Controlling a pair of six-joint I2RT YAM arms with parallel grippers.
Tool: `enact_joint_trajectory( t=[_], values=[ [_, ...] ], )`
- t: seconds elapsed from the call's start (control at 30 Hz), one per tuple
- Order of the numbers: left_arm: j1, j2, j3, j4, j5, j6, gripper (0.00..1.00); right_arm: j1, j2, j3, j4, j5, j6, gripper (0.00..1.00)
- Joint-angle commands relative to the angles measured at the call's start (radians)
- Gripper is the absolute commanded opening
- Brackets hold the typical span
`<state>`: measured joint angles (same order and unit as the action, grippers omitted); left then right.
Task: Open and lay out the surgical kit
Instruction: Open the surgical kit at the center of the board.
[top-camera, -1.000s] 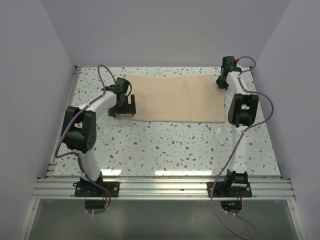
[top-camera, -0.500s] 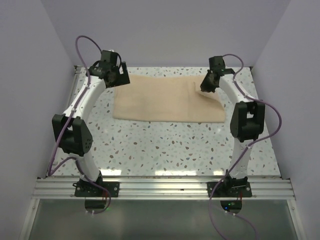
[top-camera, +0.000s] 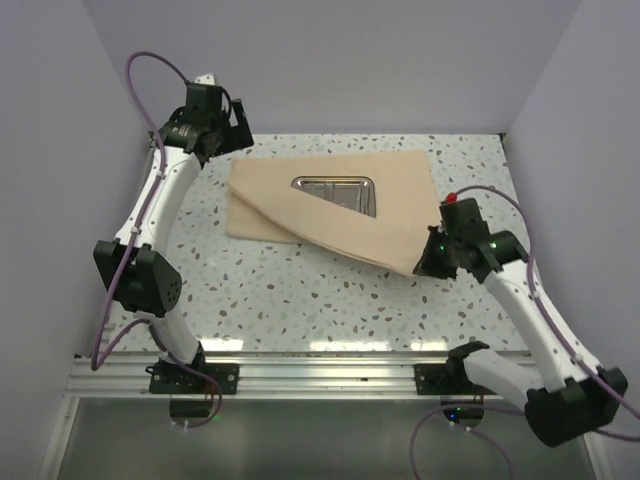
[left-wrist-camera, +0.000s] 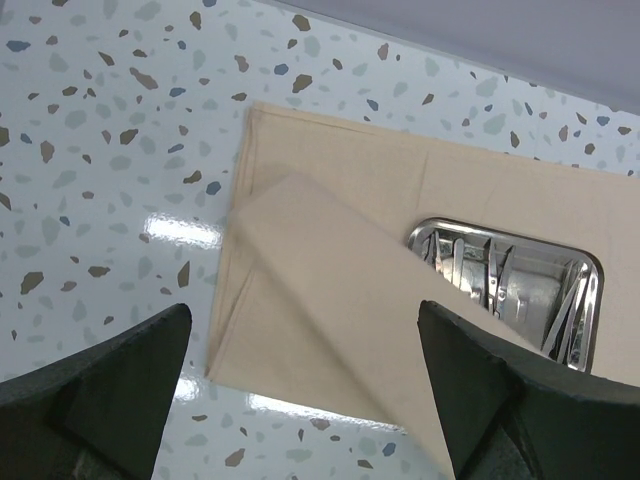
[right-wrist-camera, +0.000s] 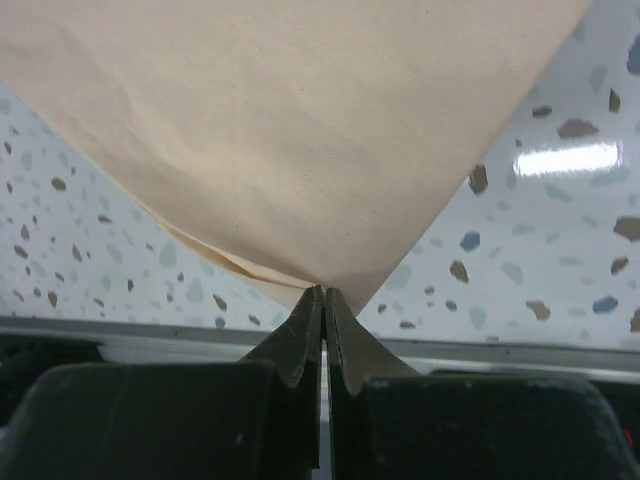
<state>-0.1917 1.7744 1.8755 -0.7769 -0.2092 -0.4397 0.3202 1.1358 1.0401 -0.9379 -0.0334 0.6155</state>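
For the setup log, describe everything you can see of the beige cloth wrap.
The beige cloth wrap is a large, matte fabric sheet lying on the speckled table, partly unfolded. One flap is pulled diagonally toward the near right, its corner pinched by the right gripper's shut fingers. A shiny steel tray rests exposed on it.

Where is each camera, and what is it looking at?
Top external: above, behind the arm bases, looking down on the speckled table; both arms show.
Left wrist: raised, looking down at the rectangular shiny steel tray; open left gripper shows.
Right wrist: low, facing a corner of the beige cloth wrap, pinched by the right gripper.
All share the cloth.
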Motion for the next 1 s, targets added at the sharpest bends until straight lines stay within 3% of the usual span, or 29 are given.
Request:
enact_joint_trajectory(
  t=[0.0, 0.17, 0.27, 0.3, 0.33, 0.37, 0.63, 0.83, 0.97],
  values=[
    [0.005, -0.056, -0.010, 0.033, 0.008, -0.039, 1.00, 0.002, -0.204, -0.035, -0.267, -0.071, -0.028, 0.00],
    [0.005, -0.044, 0.005, 0.050, 0.008, -0.057, 1.00, 0.002, -0.338, -0.064, -0.534, -0.037, -0.049, 0.00],
    [0.005, -0.027, 0.020, 0.048, 0.011, -0.056, 1.00, 0.000, -0.387, -0.133, -0.601, -0.045, -0.051, 0.02],
    [0.005, -0.021, 0.028, 0.045, 0.013, -0.053, 1.00, 0.002, -0.398, -0.150, -0.602, -0.057, -0.059, 0.59],
    [0.005, -0.015, 0.031, 0.044, 0.016, -0.053, 1.00, 0.000, -0.406, -0.164, -0.608, -0.071, -0.054, 0.89],
    [0.003, -0.010, 0.031, 0.041, 0.022, -0.053, 1.00, 0.000, -0.413, -0.170, -0.604, -0.068, -0.039, 0.98],
    [0.003, -0.061, -0.079, 0.042, 0.028, -0.025, 1.00, 0.000, -0.332, -0.039, -0.512, 0.067, 0.006, 0.98],
    [-0.006, -0.200, -0.346, 0.083, 0.053, -0.059, 1.00, 0.000, -0.012, 0.145, -0.215, 0.050, -0.022, 0.99],
    [-0.040, -0.337, -0.530, 0.108, 0.085, -0.082, 0.99, -0.001, 0.253, 0.383, -0.061, 0.036, -0.062, 0.98]
  ],
)
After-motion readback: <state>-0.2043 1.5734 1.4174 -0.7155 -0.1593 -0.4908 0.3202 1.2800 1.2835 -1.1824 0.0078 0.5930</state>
